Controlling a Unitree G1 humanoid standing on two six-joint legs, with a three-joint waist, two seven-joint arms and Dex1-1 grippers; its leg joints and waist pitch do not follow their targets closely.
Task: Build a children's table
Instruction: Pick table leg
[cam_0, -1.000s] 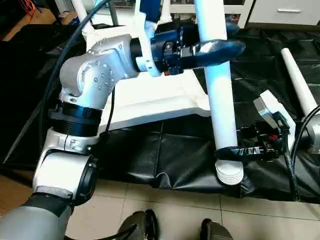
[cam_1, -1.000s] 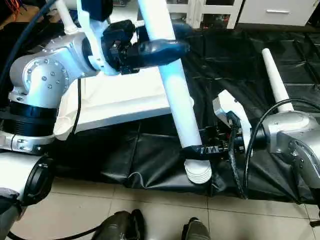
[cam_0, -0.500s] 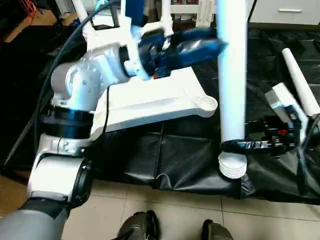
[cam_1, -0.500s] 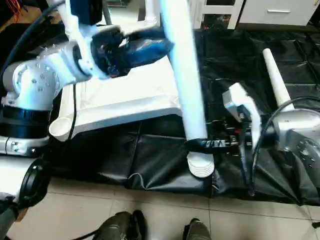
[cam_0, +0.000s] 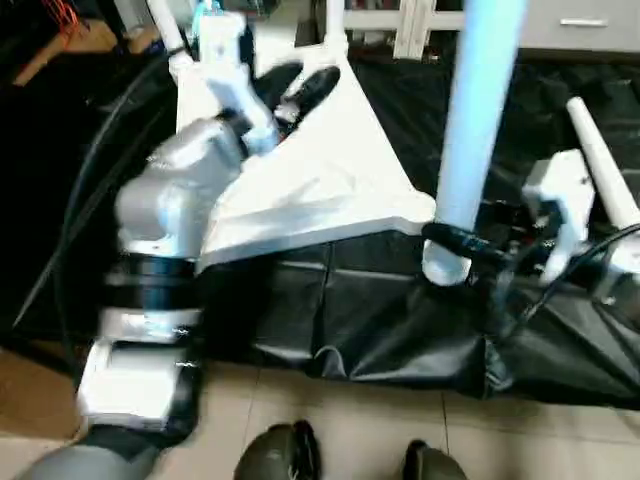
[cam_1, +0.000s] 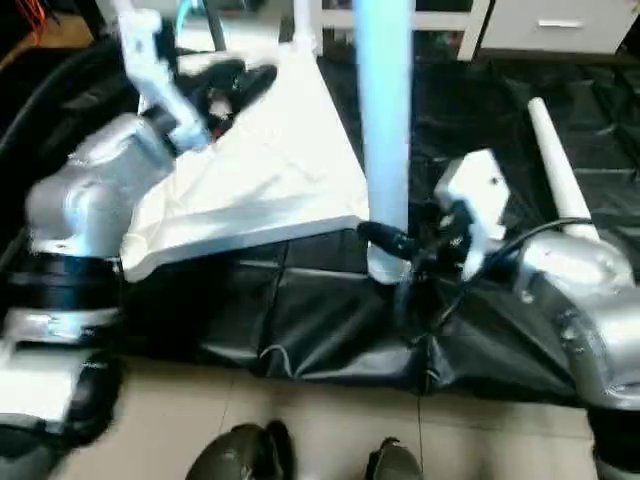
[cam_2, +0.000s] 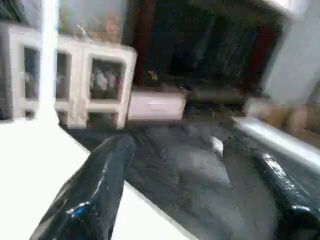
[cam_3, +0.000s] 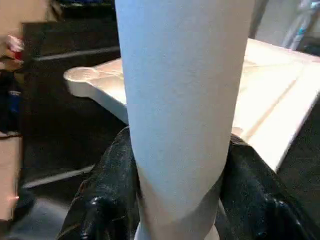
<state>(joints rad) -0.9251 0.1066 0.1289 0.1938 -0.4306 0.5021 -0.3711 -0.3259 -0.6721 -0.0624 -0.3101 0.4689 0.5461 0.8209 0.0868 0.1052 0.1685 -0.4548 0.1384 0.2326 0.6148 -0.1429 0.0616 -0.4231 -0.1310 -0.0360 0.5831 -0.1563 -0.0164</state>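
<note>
The children's table top (cam_0: 320, 190) lies underside up on a black sheet (cam_0: 380, 310), left of centre, with two legs already standing in its far sockets at the far left (cam_0: 165, 25) and further right (cam_0: 333, 25). Its near right corner socket (cam_0: 420, 208) is unfilled, and a third leg (cam_0: 480, 130) stands almost upright just beside that corner, its wide end close above the sheet. The right gripper (cam_0: 450, 240) has its two black fingers closed round this leg near the lower end; the right wrist view shows the tube pressed between both fingers (cam_3: 107, 195). The left gripper (cam_0: 300, 85) hovers over the far part of the top with its fingers spread wide and nothing between them, as the left wrist view confirms (cam_2: 175, 180). A fourth leg (cam_0: 600, 165) lies on the sheet at the far right. The step in hand looks like seating the third leg. The next move probably calls for shifting the leg's end leftward over the open socket, keeping it upright, then pressing it down, perhaps with the free left gripper steadying the shaft higher up.
</note>
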